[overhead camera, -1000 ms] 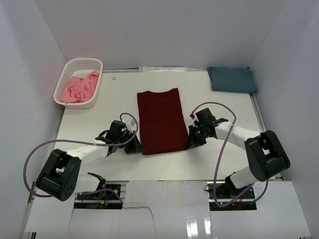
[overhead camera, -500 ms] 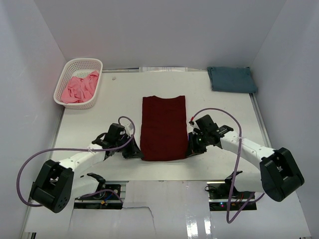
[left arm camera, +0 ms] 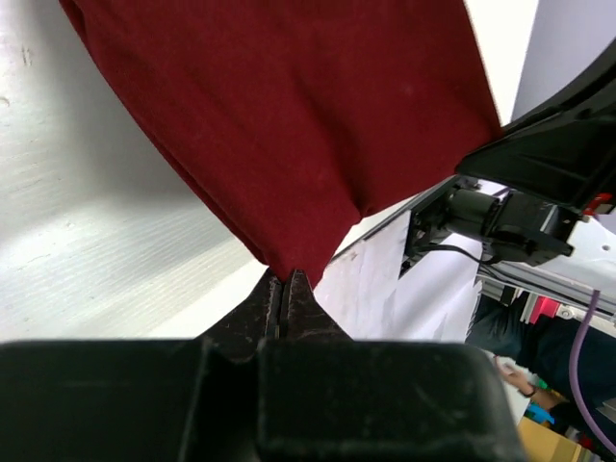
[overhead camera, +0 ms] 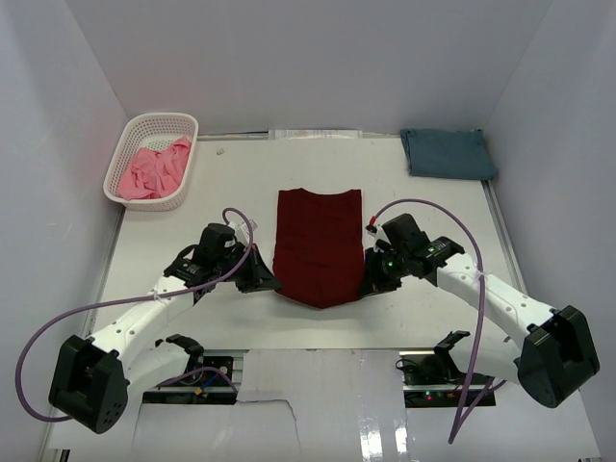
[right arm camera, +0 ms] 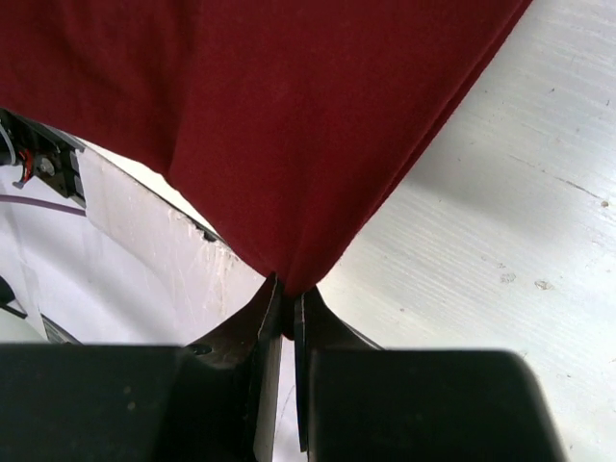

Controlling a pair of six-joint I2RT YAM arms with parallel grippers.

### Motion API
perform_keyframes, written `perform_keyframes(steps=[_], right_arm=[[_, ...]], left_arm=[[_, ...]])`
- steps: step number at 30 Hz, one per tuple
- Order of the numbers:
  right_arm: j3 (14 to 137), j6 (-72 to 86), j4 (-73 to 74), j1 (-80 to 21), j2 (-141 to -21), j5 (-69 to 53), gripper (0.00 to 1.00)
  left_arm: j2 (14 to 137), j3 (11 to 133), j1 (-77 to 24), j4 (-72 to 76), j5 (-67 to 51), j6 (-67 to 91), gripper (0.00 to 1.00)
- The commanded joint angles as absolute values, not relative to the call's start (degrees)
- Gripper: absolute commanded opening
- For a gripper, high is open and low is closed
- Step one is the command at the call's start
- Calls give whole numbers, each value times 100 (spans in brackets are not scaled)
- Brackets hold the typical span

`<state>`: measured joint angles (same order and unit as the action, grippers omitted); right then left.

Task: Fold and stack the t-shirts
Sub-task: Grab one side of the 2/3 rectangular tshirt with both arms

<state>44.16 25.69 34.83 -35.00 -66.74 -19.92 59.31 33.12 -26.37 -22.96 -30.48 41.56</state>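
The left gripper (left arm camera: 285, 282) has its two fingers pressed tight together on the near-left corner of the maroon t-shirt (overhead camera: 318, 245), with only a thin pinch of cloth between them. The right gripper (right arm camera: 287, 291) is clamped in the same way on the near-right corner. From the right wrist, the fabric fans out and away from that single pinched point.

In the overhead view the maroon t-shirt sits in the middle of the table (overhead camera: 231, 183), folded into a long panel that runs from far to near. Its far edge is slightly wavy. Its near edge is drawn up at both corners and sags to a soft point midway between the two grippers. Both wrist views show a shadow on the white surface under the cloth close to the fingers, so the near part hangs clear of the table there. How much of the far part rests flat cannot be told exactly.

The slate-blue t-shirt (overhead camera: 448, 152) lies folded at the far-right corner of the table, well apart from both arms. The pink t-shirt (overhead camera: 152, 171) is crumpled inside the white lattice basket (overhead camera: 162, 118) at the far-left corner. Both arms reach inward from the near edge, one on each side of the maroon panel, and a purple cable (overhead camera: 414, 201) loops above the right one.
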Motion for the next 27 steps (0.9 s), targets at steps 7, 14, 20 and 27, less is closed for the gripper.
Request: perform_keyframes(steps=[7, 14, 20, 27], right_arm=[[4763, 2496, 3946, -3516, -6161, -2136, 8], [4738, 2461, 4043, -3516, -6135, -2162, 8], [4701, 2522, 4052, -3516, -5977, -2127, 8], [5396, 2435, 4341, -3489, -6082, -1951, 8]], left_arm=[[5581, 3664, -2584, -2698, -3146, 4307, 0], [5485, 3596, -2549, -2777, -3173, 4342, 0], [5326, 3340, -2487, -2505, -3313, 4526, 0], [5475, 4016, -2435, -2777, -3164, 4342, 0]])
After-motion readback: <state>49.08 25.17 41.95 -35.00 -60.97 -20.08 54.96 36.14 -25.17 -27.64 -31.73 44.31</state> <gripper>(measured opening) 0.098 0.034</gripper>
